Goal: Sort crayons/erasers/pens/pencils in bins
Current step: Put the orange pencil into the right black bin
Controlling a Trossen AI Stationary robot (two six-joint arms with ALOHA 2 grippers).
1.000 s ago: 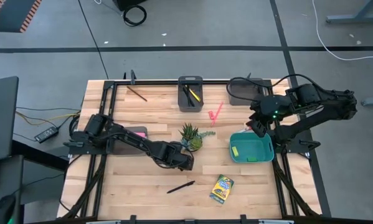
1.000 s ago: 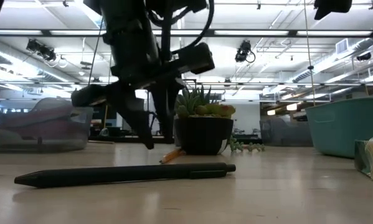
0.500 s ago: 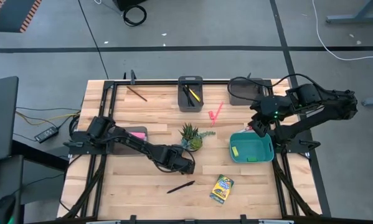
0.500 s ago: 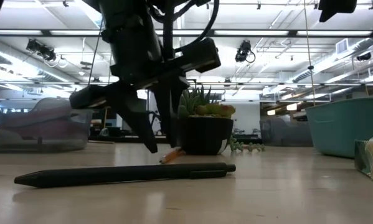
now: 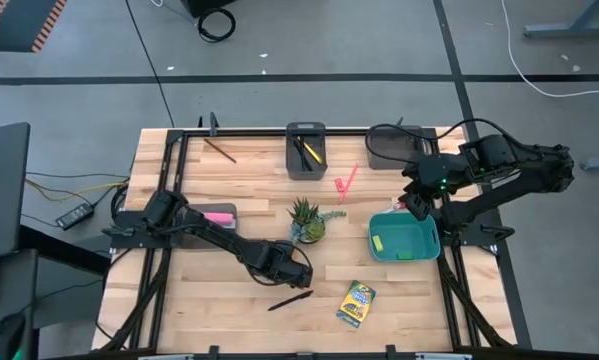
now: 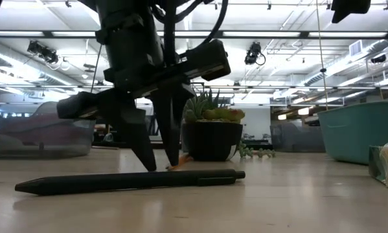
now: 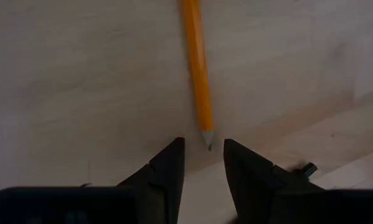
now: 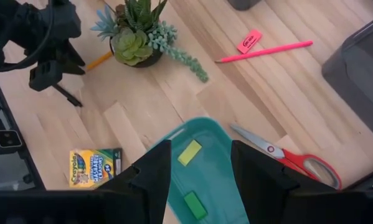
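Observation:
My left gripper [image 5: 297, 272] is open, its fingers pointing down just above the table [image 6: 158, 152], between the potted plant [image 5: 306, 220] and a black pen [image 5: 291, 299]. In the left wrist view the sharpened tip [image 7: 208, 144] of an orange pencil [image 7: 197, 68], which lies flat on the wood, sits just ahead of the narrow gap between the fingers [image 7: 203, 155]. My right gripper [image 5: 414, 205] is open and empty above the far left corner of the teal bin [image 5: 404, 238], which holds a yellow eraser [image 8: 189, 152] and a green eraser [image 8: 192, 204]. The crayon box [image 5: 356, 303] lies flat near the front edge.
A dark grey bin [image 5: 306, 150] with pens stands at the far middle, a grey bin [image 5: 389, 148] at the far right, and a grey bin [image 5: 214, 215] under the left arm. A pink pencil [image 5: 347, 180] and a red-pink eraser [image 8: 249, 41] lie between them. Scissors [image 8: 286, 155] lie beside the teal bin.
My left gripper has gone from beside the plant toward the table's near edge and down, so its fingers now stand low over the table close behind the black pen. The right arm has kept still.

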